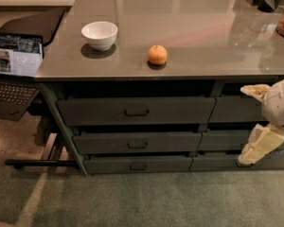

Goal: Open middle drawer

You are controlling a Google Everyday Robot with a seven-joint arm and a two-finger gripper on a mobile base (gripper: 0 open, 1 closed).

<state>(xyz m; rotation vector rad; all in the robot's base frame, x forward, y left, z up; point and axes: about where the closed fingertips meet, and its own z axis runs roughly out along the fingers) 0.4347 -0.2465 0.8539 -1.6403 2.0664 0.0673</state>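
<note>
The middle drawer (104,143) is the medium-height dark grey-green front in the left stack under the counter, with a small dark bar handle (137,145) at its centre. It sits between a taller top drawer (94,110) and a thin bottom drawer (109,164). Its front lines up with the others and no interior shows. My cream-coloured gripper (266,138) hangs at the right edge of the view, in front of the right drawer stack. It is well right of the handle and touches no drawer.
On the grey countertop (203,27) stand a white bowl (100,34) and an orange (157,55). An open laptop (14,65) sits on a low stand to the left. A dark bar (38,163) lies on the floor. Green carpet (146,197) lies in front.
</note>
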